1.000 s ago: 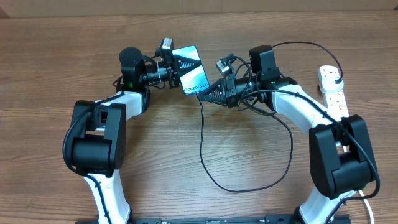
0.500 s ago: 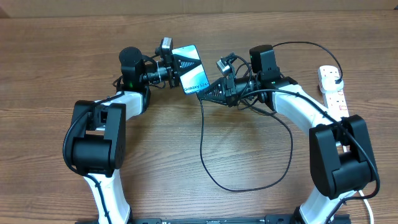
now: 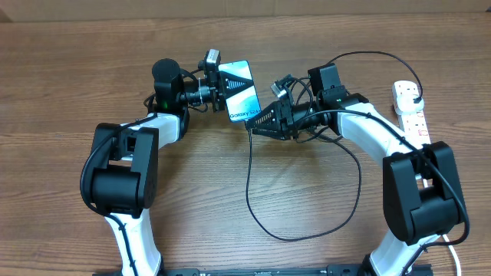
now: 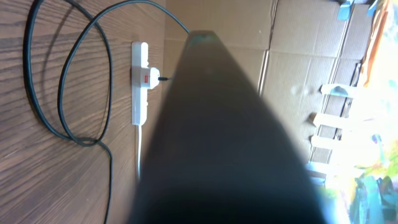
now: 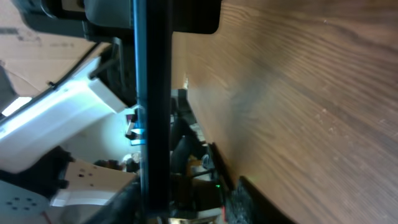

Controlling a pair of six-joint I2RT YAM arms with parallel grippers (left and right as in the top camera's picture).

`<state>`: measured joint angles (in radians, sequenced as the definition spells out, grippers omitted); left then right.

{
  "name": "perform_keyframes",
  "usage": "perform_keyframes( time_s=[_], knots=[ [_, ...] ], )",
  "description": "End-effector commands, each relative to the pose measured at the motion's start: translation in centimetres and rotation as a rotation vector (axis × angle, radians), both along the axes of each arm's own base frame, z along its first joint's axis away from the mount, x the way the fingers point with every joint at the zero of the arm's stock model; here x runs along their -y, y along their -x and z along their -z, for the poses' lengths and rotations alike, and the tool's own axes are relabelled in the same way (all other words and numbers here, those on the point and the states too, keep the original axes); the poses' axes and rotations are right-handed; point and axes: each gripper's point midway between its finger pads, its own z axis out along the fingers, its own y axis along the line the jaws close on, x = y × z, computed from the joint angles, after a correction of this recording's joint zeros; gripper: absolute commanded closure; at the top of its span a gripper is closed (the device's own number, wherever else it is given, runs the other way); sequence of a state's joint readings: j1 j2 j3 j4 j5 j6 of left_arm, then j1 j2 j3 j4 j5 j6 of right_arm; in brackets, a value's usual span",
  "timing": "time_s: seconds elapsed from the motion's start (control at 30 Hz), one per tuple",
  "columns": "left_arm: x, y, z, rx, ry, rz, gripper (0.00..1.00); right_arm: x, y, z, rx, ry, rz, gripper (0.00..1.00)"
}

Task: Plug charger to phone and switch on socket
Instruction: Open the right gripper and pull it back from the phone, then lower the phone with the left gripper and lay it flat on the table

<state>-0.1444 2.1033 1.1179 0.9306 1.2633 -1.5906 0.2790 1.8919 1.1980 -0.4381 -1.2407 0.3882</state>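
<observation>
The phone [image 3: 240, 90] now nearer right tool [image 3: 252, 127]; tip of charger [image 3: 247, 175] hidden between.

Two matching arms. Left arm [image 3: 157, 126]: white tubular links, bulky black joint housings, small green light [image 3: 163, 104] by the wrist motor. Right arm [image 3: 368, 130]: same white and black, thin black cables [image 3: 299, 88] looped at the wrist. Left gripper [image 3: 242, 81] and right gripper [image 3: 255, 126]: black, wedge-shaped.
</observation>
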Motion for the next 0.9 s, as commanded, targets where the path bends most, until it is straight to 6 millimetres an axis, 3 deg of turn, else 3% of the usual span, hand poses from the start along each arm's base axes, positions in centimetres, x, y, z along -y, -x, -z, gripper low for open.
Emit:
perform_keyframes(
  time_s=[0.0,0.13,0.47,0.67,0.87],
  knots=[
    [-0.5,-0.1,-1.1,0.04,0.004,0.005,0.96,0.8,-0.2,0.1,0.114,0.044,0.004,0.52],
    [-1.0,-0.3,-0.7,0.037,-0.004,-0.006,0.96,1.1,0.6,-1.6,0.171,0.039,-0.013,0.41],
    [-1.1,0.0,1.9,0.044,-0.067,0.002,0.96,2.7,1.6,-6.8,0.335,0.059,0.026,0.25],
    [-0.7,0.8,4.6,0.031,-0.139,0.01,0.96,4.8,1.8,-7.0,0.393,0.199,0.087,0.21],
    [0.4,1.7,7.6,-0.006,-0.24,0.005,0.96,5.5,2.1,-6.9,0.407,0.259,0.106,0.17]
  ],
)
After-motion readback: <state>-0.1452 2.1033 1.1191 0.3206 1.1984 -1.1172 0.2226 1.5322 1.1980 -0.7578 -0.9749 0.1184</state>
